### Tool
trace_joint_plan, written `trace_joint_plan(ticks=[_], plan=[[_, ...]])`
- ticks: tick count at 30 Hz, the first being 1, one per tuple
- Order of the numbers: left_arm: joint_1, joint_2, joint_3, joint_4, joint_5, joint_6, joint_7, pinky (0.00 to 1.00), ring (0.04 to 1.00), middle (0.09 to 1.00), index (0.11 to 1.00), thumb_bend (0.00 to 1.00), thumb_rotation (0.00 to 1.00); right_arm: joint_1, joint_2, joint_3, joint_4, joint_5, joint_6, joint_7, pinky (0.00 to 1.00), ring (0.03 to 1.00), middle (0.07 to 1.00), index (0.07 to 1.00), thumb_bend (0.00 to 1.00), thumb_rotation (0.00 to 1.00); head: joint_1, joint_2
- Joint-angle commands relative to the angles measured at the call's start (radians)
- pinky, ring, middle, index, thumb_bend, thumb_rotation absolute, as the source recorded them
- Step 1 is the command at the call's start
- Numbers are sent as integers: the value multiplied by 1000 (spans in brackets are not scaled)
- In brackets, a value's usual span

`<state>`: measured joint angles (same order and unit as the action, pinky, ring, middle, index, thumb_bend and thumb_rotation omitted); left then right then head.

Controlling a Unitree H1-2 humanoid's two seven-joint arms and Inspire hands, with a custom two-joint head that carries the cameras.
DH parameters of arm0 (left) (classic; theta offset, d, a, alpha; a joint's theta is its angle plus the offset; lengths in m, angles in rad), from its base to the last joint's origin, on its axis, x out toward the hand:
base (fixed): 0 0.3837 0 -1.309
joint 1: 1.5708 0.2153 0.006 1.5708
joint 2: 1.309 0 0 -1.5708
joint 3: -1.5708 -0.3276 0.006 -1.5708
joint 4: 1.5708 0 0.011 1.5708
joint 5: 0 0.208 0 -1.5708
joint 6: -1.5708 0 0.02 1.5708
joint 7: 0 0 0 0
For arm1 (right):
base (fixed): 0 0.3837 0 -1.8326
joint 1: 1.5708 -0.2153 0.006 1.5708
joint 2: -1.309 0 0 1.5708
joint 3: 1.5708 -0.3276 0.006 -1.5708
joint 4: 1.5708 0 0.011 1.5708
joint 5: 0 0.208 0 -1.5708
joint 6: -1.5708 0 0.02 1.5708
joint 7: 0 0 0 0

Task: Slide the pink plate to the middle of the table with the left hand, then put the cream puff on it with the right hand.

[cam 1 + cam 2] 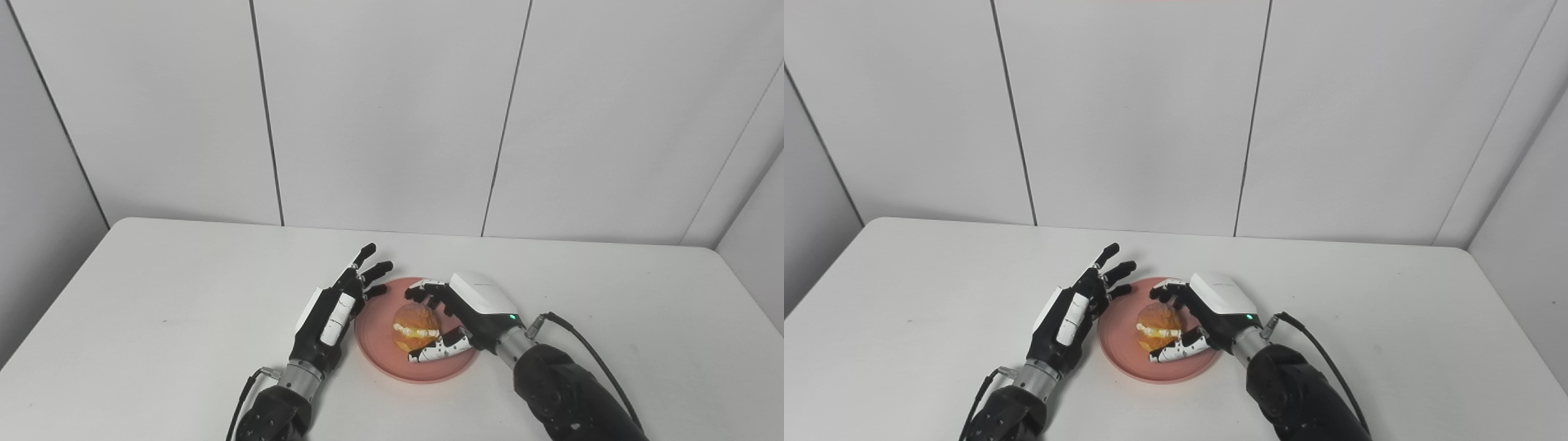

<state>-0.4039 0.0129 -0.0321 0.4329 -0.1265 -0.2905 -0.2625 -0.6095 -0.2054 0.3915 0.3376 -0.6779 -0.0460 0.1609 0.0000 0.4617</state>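
The pink plate (378, 346) lies near the middle of the white table. A golden cream puff (415, 326) with a white cream band sits on it. My right hand (474, 306) wraps the puff from the right, fingers curled over its far side and thumb (440, 351) against its near side. My left hand (334, 312) is open with fingers spread and raised, just beside the plate's left rim, holding nothing. In the right eye view the puff (1157, 326) shows the same way between the right hand's fingers and thumb.
The white table (153, 318) runs wide to both sides, with its far edge against a grey panelled wall (392, 122). A black cable (582, 349) loops from my right wrist over the table.
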Motion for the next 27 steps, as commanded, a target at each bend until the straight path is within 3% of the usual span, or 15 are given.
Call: trace_joint_plan(ticks=[1, 9, 17, 22, 27], plan=[[89, -24, -10, 54, -11, 5, -3, 849, 922, 854, 923, 993, 898, -37, -7, -21, -39, 12, 11, -10, 558, 681, 724, 722, 1000, 341, -1, 2], [92, -24, -10, 46, -10, 6, -1, 843, 921, 850, 923, 983, 905, -9, -6, -57, -78, 44, -18, -30, 546, 656, 708, 712, 998, 375, -2, 4], [87, -24, -5, 59, -10, -6, 3, 831, 913, 849, 924, 995, 907, 51, -2, -123, -135, 125, -62, -84, 583, 673, 724, 715, 948, 507, -4, 1], [87, -25, 0, 62, -18, -11, 1, 851, 921, 846, 917, 994, 901, 90, 17, -191, -141, 246, -125, -121, 551, 652, 713, 718, 874, 639, -1, 1], [86, -33, 10, 83, 40, -105, 73, 885, 915, 875, 888, 969, 892, 138, 60, -289, -49, 465, -269, -137, 632, 704, 757, 769, 810, 771, 1, 2]])
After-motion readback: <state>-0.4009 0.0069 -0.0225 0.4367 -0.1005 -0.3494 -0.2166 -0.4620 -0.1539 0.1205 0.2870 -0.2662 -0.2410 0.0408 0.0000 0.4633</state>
